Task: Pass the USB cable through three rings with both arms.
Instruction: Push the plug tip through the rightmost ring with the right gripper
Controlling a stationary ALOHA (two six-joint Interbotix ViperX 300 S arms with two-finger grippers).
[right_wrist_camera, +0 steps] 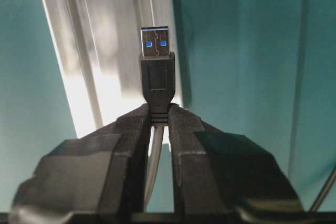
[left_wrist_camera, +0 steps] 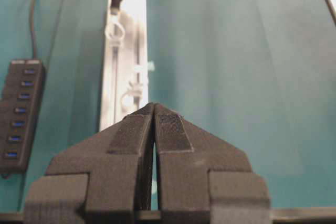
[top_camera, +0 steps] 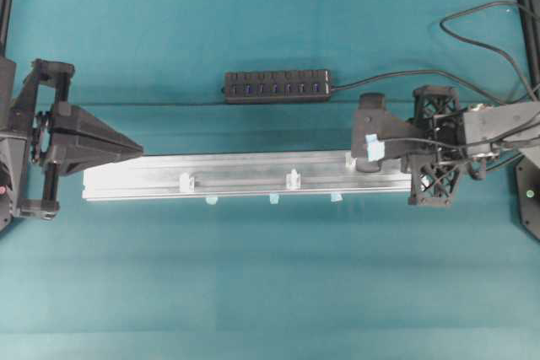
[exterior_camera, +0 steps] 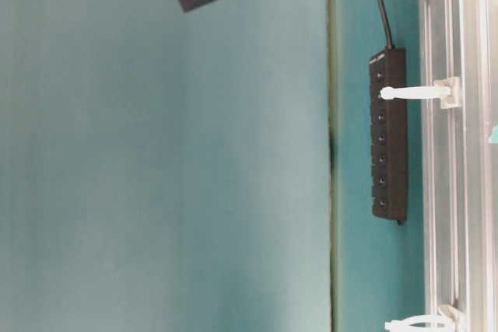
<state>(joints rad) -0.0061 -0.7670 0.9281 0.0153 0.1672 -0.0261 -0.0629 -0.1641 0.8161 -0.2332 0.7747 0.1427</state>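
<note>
Right end effector (right_wrist_camera: 157, 121): clamped on cable (right_wrist_camera: 156, 82), plug along rail (top_camera: 253, 176) toward nearest ring (top_camera: 350, 160). Left end effector (left_wrist_camera: 154, 124): closed, empty, rail's far end.

Prob. robotics lab; teal cloth (top_camera: 270, 292) bench, alu rail (top_camera: 253, 176), two arms.

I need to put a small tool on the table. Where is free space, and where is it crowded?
Free: the wide teal cloth below the aluminium rail, and the strip above the USB hub. Crowded: the rail's right end, where the right claw holds the USB cable.
</note>
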